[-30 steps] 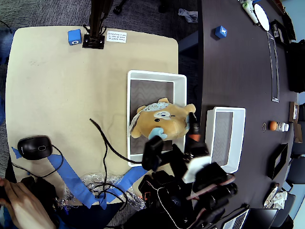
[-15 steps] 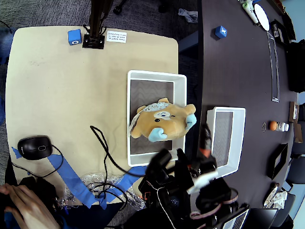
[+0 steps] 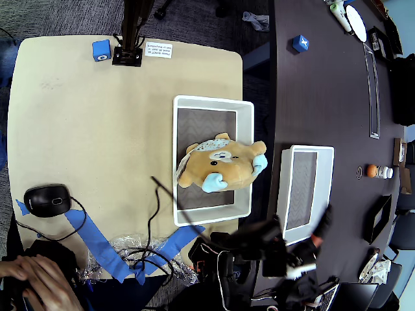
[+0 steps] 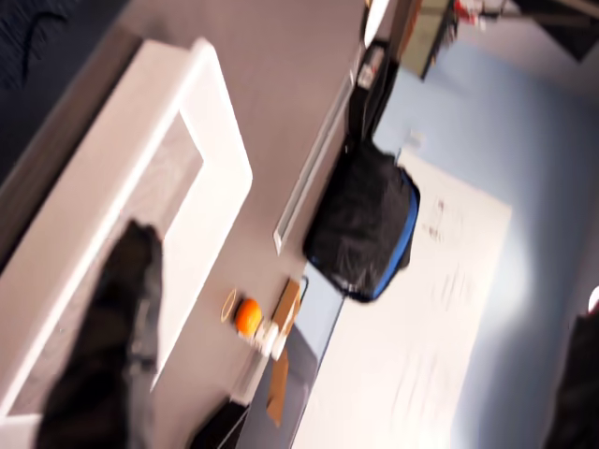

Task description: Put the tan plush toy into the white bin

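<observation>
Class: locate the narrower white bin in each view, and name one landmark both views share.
Overhead view: narrower white bin right of centre on the dark table, beside the larger white bin holding the tan plush toy.
Wrist view: the bin runs tilted along the left side.
Shared landmark: the small orange object near it.

Tan plush toy [image 3: 222, 166] with blue paws, lying inside the white bin [image 3: 213, 103], overlapping its right rim
</observation>
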Robot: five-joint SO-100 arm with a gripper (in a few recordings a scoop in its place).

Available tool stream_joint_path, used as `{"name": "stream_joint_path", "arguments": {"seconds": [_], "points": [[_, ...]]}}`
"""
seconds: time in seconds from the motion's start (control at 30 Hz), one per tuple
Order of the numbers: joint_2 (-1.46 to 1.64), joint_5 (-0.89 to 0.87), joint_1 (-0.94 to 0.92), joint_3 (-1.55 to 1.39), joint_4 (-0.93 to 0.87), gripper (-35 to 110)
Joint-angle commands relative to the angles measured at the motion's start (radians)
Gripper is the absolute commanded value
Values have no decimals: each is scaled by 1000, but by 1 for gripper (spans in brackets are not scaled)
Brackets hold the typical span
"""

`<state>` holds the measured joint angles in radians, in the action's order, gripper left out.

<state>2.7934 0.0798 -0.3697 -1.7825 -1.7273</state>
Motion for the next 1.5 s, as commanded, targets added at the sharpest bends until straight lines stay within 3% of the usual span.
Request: {"name": "stream_joint_path", "arguments": {"seconds": [0.0,0.3,1.07,1.47], "points": [[43,14,-120,12,-12,61],[46,5,-360,12,-14,61],[31,5,-365,12,-14,60],[41,5,-374,12,-14,26]]}}
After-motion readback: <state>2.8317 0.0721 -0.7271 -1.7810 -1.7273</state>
